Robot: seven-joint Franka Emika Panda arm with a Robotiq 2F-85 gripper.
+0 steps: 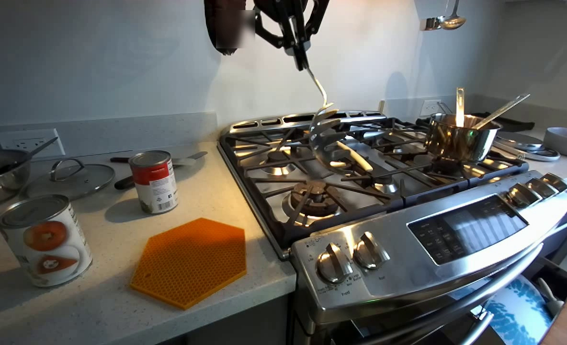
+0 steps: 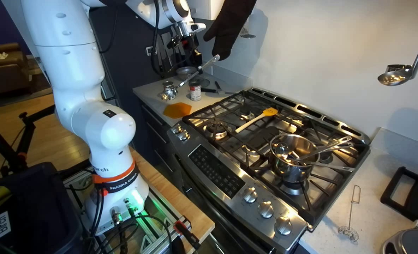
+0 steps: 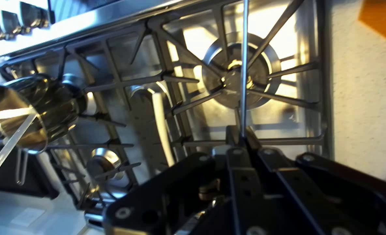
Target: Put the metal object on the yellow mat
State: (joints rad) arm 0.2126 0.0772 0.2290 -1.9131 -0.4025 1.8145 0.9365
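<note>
Probably stiff, light and slick, the silver pronged metal utensil (image 1: 319, 137) hangs midair, off the orange-yellow hexagonal mat (image 1: 192, 262), the black pincer (image 1: 301, 62) pinching its handle (image 3: 244, 75); holding nearer the head (likely heavier) should curb swivelling.

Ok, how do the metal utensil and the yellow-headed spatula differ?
The metal utensil is held in the air by the hand, tilted, head down; the yellow-headed spatula lies on the stove. The metal utensil is silvery and shiny, while the yellow-headed spatula has a pale handle. The metal utensil's head has prongs; the yellow-headed spatula's head shows none. Both have a long handle and a wider head.
</note>
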